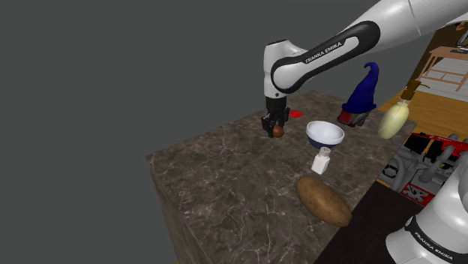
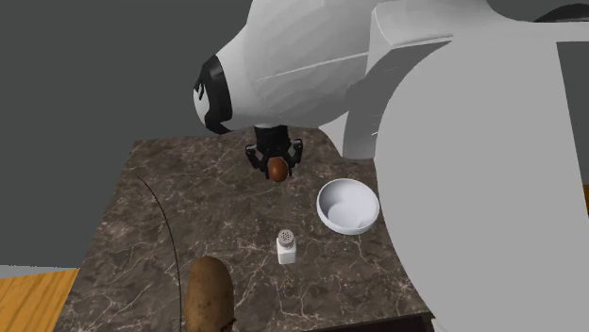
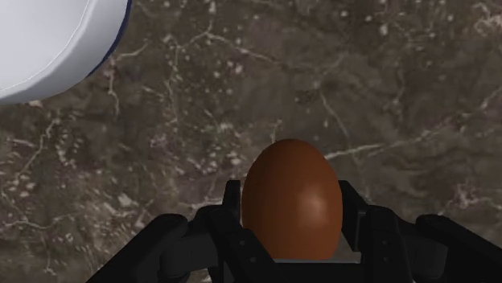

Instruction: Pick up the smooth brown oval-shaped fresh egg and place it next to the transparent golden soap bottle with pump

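Note:
A smooth brown egg (image 3: 291,198) sits clasped between my black fingers (image 3: 229,211), held a little above the dark marble tabletop (image 1: 225,187). In the shoulder view my gripper (image 1: 275,129) hangs over the far part of the table with the egg (image 1: 278,130) in it. The second exterior view has the egg (image 2: 277,169) under the gripper (image 2: 276,162). The pale golden soap bottle with a pump (image 1: 394,116) stands at the shoulder view's far right, near the table's corner, well apart from the gripper.
A white bowl (image 1: 325,134) with a dark rim stands right of the gripper in the shoulder view, a small white shaker (image 1: 322,160) and a large brown potato (image 1: 324,200) nearer the stand. A blue gnome figure (image 1: 362,94) stands beside the bottle.

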{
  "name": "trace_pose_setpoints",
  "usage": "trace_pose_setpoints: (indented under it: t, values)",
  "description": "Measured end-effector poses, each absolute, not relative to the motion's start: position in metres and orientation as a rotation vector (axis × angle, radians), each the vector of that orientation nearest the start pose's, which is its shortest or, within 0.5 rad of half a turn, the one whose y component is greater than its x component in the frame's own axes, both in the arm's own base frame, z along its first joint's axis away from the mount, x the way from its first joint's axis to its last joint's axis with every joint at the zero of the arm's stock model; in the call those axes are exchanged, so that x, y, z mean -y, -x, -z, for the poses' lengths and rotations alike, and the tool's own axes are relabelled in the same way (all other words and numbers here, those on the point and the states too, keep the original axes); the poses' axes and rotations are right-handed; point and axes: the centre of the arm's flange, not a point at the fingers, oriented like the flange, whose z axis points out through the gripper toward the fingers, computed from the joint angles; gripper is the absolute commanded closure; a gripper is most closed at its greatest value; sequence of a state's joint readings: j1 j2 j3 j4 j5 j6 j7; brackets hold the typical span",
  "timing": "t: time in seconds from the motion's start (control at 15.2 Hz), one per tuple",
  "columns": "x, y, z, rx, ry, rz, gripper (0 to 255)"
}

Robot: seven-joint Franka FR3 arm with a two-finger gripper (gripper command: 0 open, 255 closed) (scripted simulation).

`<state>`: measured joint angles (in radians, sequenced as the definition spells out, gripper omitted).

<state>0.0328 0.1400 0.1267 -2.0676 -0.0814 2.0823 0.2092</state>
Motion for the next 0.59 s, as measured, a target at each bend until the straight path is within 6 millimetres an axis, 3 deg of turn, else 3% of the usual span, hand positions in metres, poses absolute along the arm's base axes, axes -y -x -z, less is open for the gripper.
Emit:
trace_pose_setpoints:
  t: [0.59]
  values:
    - [-0.084,-0.552,-0.404,-0.009,3.209,-0.180,255]
